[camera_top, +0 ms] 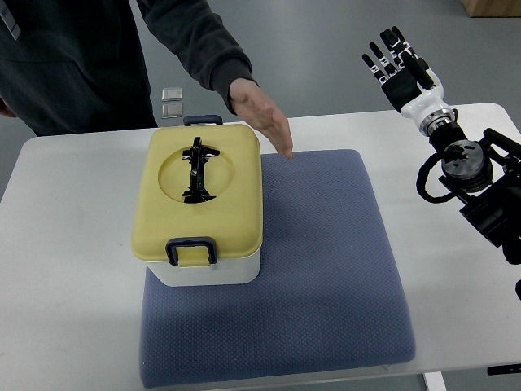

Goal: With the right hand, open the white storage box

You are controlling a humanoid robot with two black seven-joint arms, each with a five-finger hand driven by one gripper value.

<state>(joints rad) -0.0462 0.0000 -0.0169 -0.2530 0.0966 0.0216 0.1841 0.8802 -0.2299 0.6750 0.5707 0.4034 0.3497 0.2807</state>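
Observation:
The white storage box point(207, 269) stands on the left half of a blue-grey mat point(326, 269). Its yellow lid point(199, 195) is down, with a dark folded handle point(197, 171) in a round recess and dark blue latches at the near point(192, 249) and far point(203, 120) edges. My right hand point(396, 61) is raised at the upper right, well away from the box, fingers spread and holding nothing. A person's hand point(264, 114) hovers flat just beyond the box's far right corner.
The mat lies on a white table point(73, 244). The person in a dark top stands at the far left edge of the table. Two small silvery squares point(172, 102) lie on the floor behind the table. My right arm point(480, 183) reaches over the table's right side.

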